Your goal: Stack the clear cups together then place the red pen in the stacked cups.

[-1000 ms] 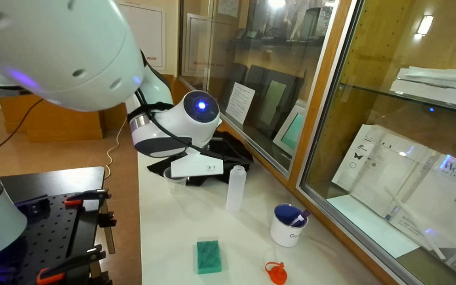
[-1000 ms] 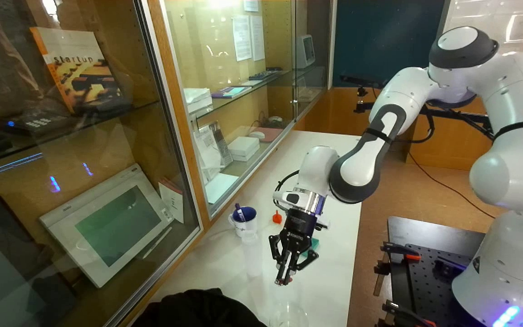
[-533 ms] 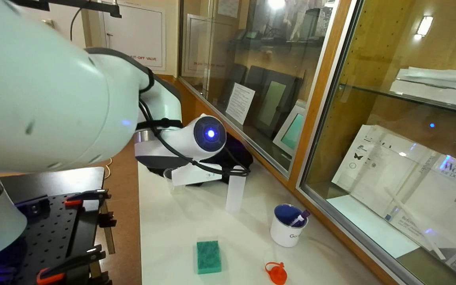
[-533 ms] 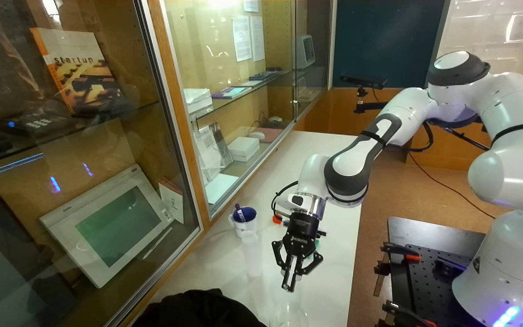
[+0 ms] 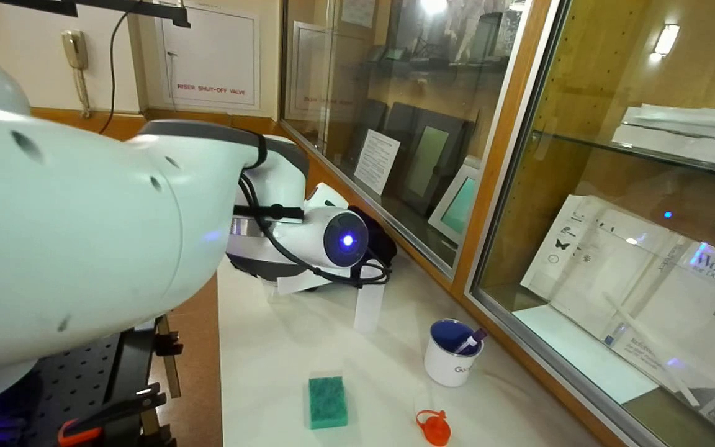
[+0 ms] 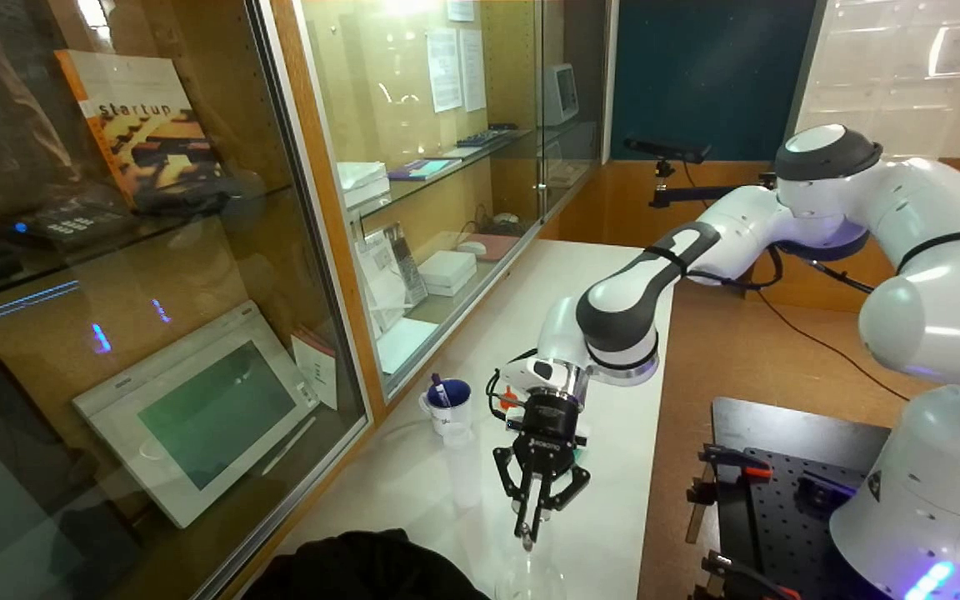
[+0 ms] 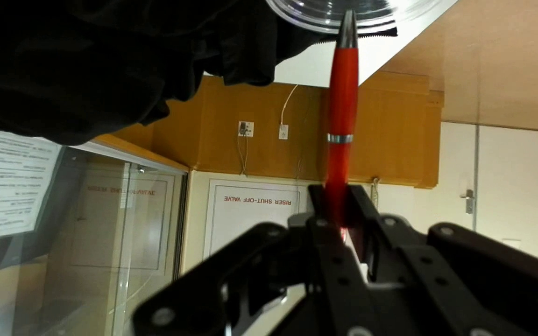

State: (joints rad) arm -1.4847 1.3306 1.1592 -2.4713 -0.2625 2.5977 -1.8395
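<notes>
Red pen [image 7: 342, 114] in the hand's [image 7: 337, 198] grip

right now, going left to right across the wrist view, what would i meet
A printed sheet, then a white panel with upside-down red lettering, then the red pen, then a door handle.

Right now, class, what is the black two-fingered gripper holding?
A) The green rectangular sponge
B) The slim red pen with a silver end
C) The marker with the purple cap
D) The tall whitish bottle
B: the wrist view shows the slim red pen pinched in the black two-fingered gripper, its silver end sticking out beyond the fingertips.
</notes>
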